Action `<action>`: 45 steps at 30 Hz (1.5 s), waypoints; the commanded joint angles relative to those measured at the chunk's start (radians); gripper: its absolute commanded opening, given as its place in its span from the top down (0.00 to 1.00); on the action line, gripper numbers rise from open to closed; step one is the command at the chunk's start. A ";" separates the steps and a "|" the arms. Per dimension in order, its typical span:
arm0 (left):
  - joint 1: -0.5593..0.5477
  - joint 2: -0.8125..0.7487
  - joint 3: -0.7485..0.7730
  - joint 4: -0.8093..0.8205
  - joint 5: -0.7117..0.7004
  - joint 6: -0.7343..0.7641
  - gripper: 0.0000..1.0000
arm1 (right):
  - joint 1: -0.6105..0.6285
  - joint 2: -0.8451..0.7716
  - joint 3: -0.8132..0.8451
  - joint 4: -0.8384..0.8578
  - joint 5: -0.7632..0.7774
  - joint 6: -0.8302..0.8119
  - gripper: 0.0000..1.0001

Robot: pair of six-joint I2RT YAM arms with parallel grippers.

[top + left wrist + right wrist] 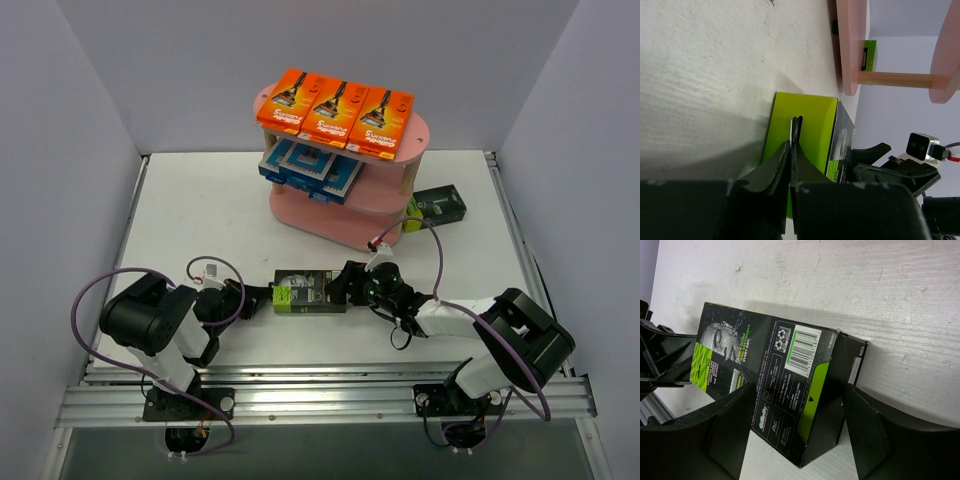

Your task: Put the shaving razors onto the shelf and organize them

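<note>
A black-and-lime razor pack (310,291) (775,375) lies on the table in front of the pink shelf (345,226). My left gripper (264,297) (793,145) is at its lime left end (810,130), jaws pressed together on a thin tab sticking out of that end. My right gripper (349,285) (799,390) is open and straddles the pack's right end without squeezing it. Three orange packs (335,108) lie on the top board and blue-and-white packs (310,166) on the middle board. Another black-and-lime pack (438,205) lies on the table right of the shelf.
The shelf's bottom board (850,50) stands just beyond the held pack. White walls close off the table on the left, back and right. Both arm bases sit on the rail (320,400) at the near edge.
</note>
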 commanded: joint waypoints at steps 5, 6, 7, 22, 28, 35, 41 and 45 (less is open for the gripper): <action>-0.023 -0.056 -0.047 0.189 0.069 0.029 0.98 | 0.003 -0.031 0.020 0.043 -0.063 0.003 0.36; -0.022 -0.068 -0.047 0.184 0.072 0.033 0.98 | -0.003 -0.037 0.018 0.031 -0.063 0.002 0.35; -0.022 -0.074 -0.049 0.178 0.078 0.038 0.98 | -0.006 -0.047 0.018 0.021 -0.063 0.000 0.35; -0.006 -0.796 0.141 -1.006 -0.030 0.354 0.98 | -0.054 -0.365 -0.051 -0.212 -0.014 -0.043 0.32; 0.003 -0.889 0.291 -1.272 -0.083 0.549 0.98 | -0.069 -0.436 -0.120 -0.226 -0.014 -0.034 0.32; 0.003 -0.772 0.295 -1.207 -0.078 0.564 0.98 | -0.074 -0.441 -0.161 -0.201 -0.016 -0.029 0.32; 0.000 -0.772 0.357 -1.258 -0.138 0.630 0.98 | -0.075 -0.442 -0.206 -0.172 -0.013 -0.027 0.32; -0.019 -0.755 0.384 -1.235 -0.181 0.676 0.98 | -0.077 -0.441 -0.226 -0.157 -0.011 -0.020 0.32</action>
